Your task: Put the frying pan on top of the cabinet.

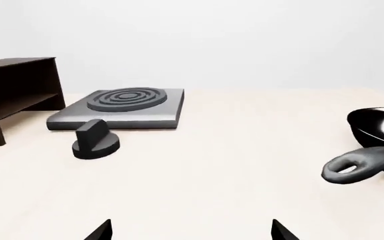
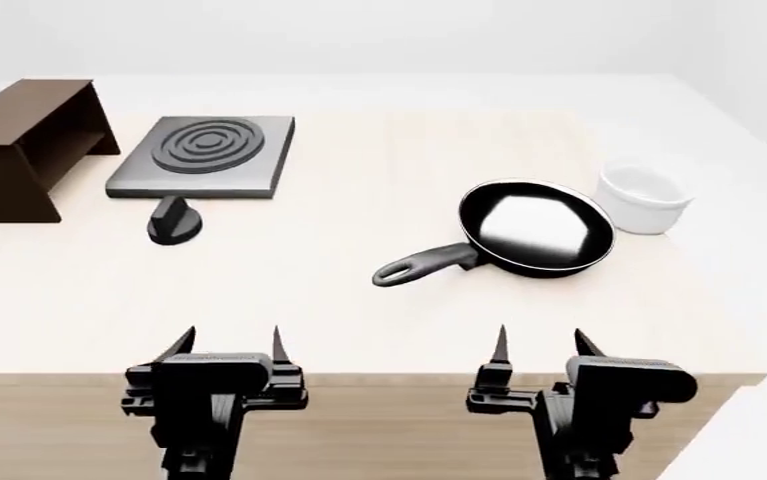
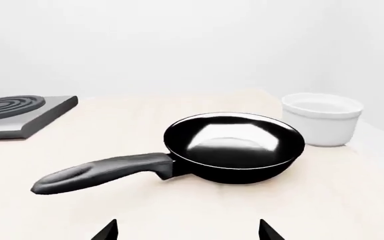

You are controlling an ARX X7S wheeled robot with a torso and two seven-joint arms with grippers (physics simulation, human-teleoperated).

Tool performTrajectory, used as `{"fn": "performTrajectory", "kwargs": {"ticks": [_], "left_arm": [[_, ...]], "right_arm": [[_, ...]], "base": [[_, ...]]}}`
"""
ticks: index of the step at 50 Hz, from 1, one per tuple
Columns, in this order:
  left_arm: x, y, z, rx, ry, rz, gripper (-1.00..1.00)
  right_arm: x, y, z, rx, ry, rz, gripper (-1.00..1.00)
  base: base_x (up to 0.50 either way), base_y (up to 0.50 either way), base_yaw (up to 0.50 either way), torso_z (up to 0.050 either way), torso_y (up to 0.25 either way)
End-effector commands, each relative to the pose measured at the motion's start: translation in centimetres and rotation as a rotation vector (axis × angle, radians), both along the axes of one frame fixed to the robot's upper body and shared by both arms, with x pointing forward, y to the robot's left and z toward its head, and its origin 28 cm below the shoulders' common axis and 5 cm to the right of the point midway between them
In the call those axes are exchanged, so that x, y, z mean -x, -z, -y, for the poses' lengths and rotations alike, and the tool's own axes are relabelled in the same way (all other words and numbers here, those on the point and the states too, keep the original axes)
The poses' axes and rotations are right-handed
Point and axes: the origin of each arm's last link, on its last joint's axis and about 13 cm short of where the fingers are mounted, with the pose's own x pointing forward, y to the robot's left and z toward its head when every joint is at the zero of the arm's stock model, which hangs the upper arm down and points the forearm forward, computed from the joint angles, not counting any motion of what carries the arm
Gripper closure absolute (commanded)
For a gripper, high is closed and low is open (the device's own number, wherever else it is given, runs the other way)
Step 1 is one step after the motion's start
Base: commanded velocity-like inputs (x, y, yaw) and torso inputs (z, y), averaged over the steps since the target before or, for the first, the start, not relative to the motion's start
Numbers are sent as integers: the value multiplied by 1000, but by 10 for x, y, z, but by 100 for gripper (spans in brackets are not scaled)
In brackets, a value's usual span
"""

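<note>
The black frying pan (image 2: 537, 228) lies on the pale table right of centre, its dark grey handle (image 2: 423, 266) pointing toward the near left. It also shows in the right wrist view (image 3: 235, 147) and partly in the left wrist view (image 1: 379, 127). The dark brown cabinet (image 2: 20, 148) stands at the far left, hollow side toward the stove plate; it shows in the left wrist view (image 1: 15, 95) too. My left gripper (image 2: 234, 345) and right gripper (image 2: 541, 347) hover at the table's near edge, both open and empty, well short of the pan.
A flat grey burner plate (image 2: 203, 155) with rings lies beside the cabinet, a dark knob (image 2: 174, 221) in front of it. A small white bowl (image 2: 643, 198) stands just right of the pan. The table's right edge (image 2: 717, 300) is close to the bowl.
</note>
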Motion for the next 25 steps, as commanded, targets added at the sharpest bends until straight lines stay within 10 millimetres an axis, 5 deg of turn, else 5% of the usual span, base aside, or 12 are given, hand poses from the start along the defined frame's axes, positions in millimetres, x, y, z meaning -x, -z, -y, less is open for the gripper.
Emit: {"fn": "performTrajectory", "kwargs": {"ticks": [1,9,25], "left_arm": [[-2,-49,-4,-36,-22,44,-100],[-2,-32,-3,-57,-24,3,-100],[-3,-29,-3,-63,-30,0,-100]], "right_arm": [[4,-50,6,41,49,46,-100],[6,-36,7,14,50,24,-100],[5,-36,6,23,34,30,-100]], "base": [[500,0,0,0,0],[500,0,0,0,0],[500,0,0,0,0]]}}
